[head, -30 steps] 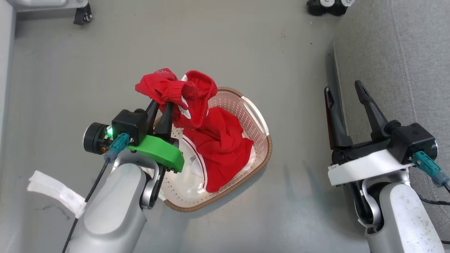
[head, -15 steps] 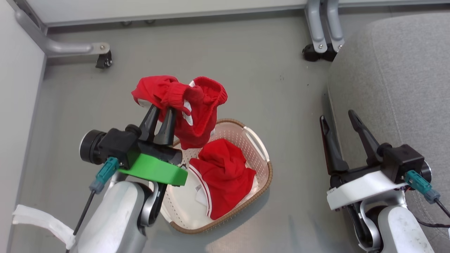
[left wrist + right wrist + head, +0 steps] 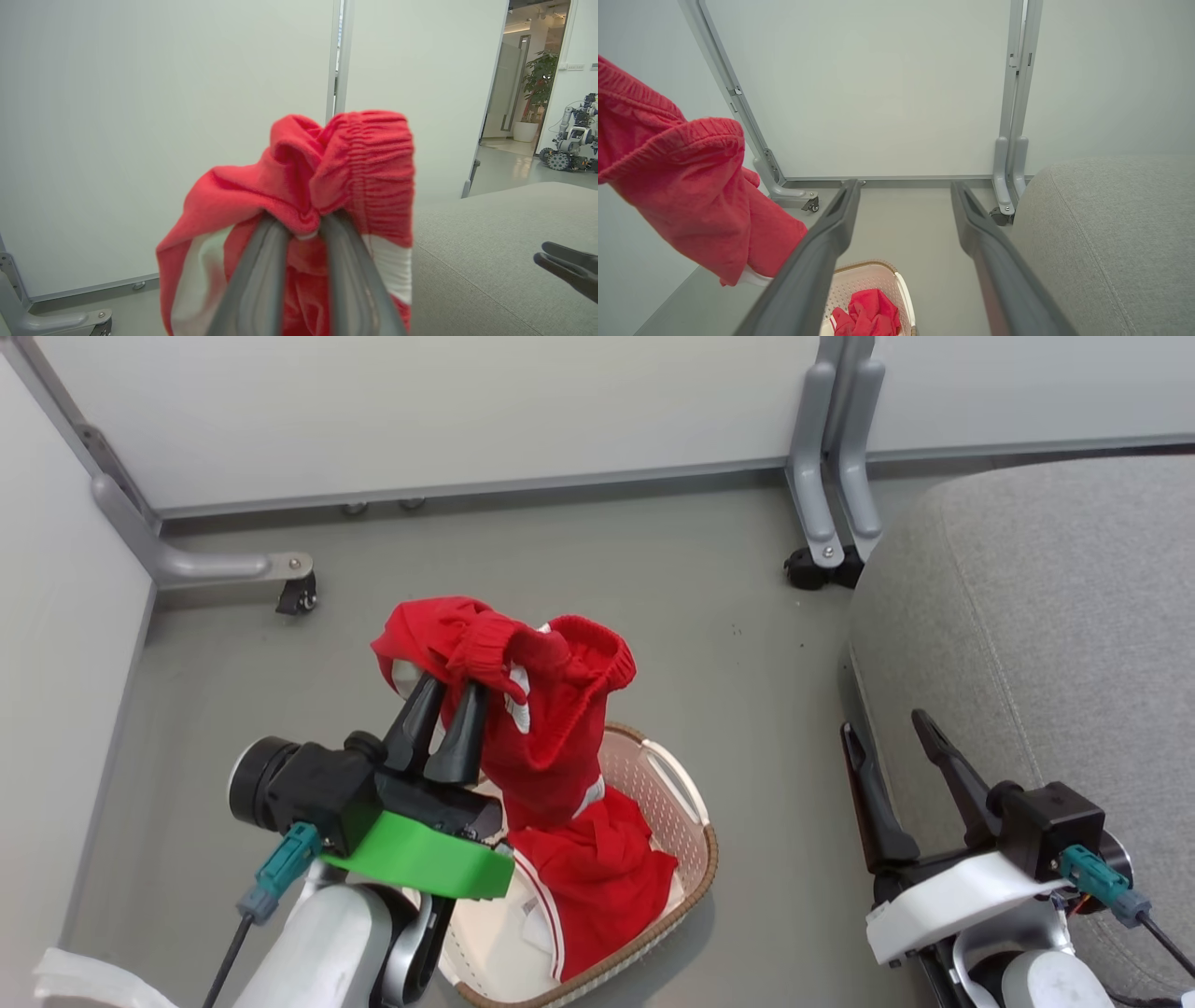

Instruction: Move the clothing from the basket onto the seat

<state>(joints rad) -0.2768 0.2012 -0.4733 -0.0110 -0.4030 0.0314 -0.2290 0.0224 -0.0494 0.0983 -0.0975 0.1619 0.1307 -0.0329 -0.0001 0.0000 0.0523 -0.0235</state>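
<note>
Red garment (image 3: 551, 709) with a ribbed cuff is hanging from the left hand (image 3: 456, 683), whose fingers are pinching a fold of it, nearly closed. Any lettering on the fabric is too small to read. Below that hand, the second garment (image 3: 607, 887) is lying inside the basket (image 3: 695, 887). The right hand (image 3: 884, 722) is standing wide open, gripping nothing, with the grey seat (image 3: 1055, 616) just beside its outer finger.

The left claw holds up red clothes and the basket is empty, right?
Not quite. The left claw does hold up a red garment, but the basket is not empty: the head view shows another red garment lying in it.
</note>
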